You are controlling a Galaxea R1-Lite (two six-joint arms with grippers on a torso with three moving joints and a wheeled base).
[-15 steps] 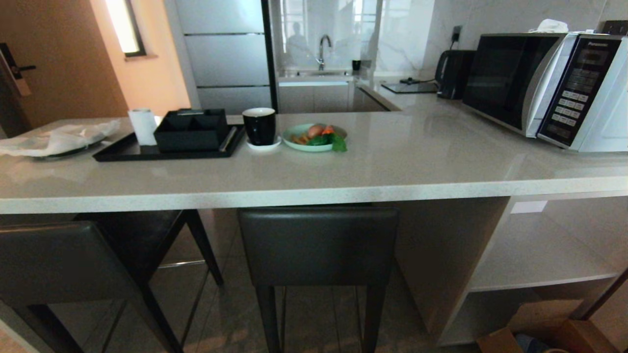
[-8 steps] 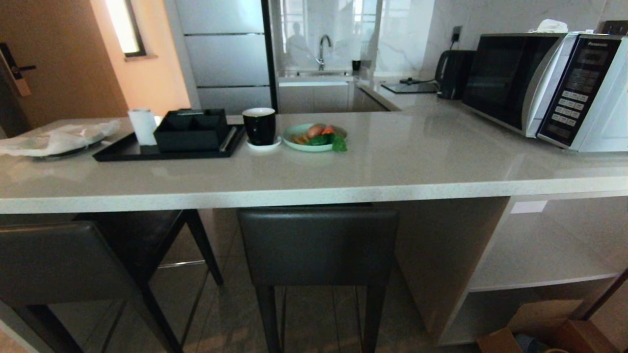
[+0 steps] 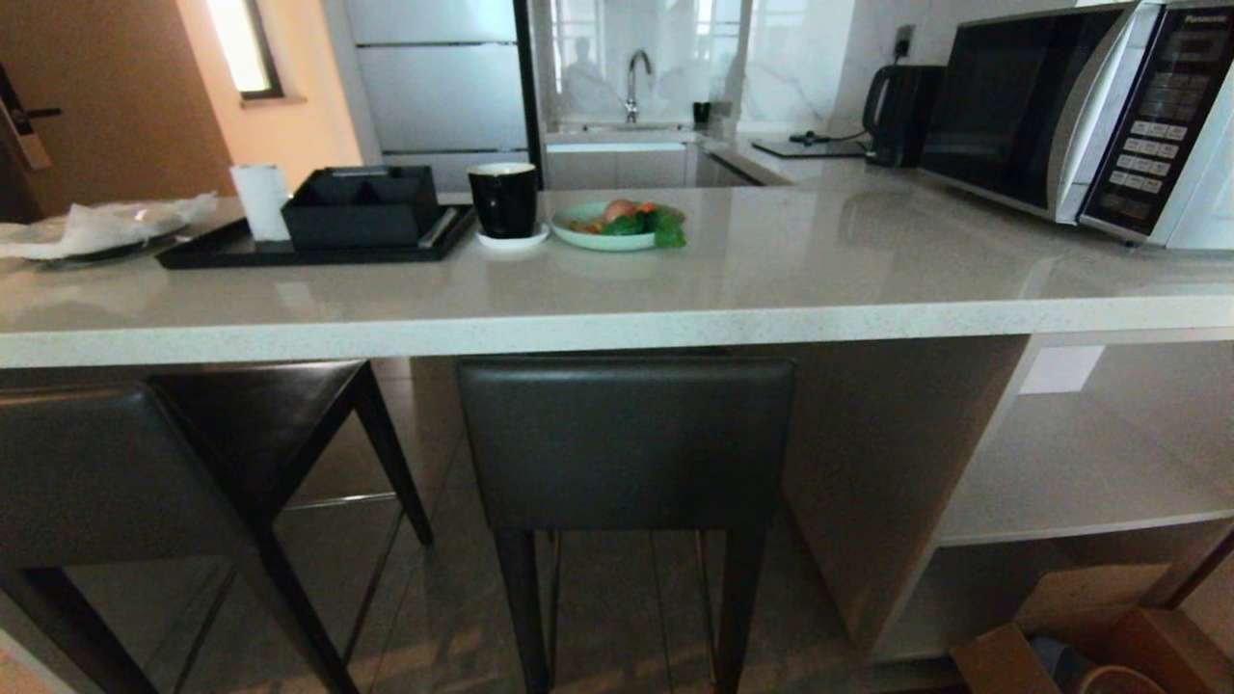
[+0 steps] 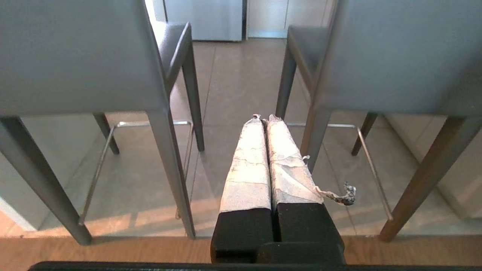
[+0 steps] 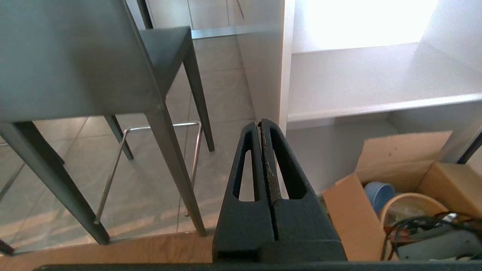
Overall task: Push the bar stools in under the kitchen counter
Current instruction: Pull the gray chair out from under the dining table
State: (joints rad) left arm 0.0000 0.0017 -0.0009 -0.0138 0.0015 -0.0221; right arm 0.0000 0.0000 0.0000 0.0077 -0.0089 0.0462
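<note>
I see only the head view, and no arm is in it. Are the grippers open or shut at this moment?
Observer: Both are shut. The left gripper has its taped fingers pressed together.
Operator: Where does it point?
Observer: At the gap between the two bar stools, and it touches neither of them.
Operator: And the right one?
Observer: The right gripper holds nothing and points toward the side panel of the kitchen counter, with one stool beside it.

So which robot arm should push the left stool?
Probably the left. The left stool stands turned and out from the kitchen counter; the right stool stands out too. The shut left gripper hangs between both stools, while the shut right gripper faces the counter's side panel.
</note>
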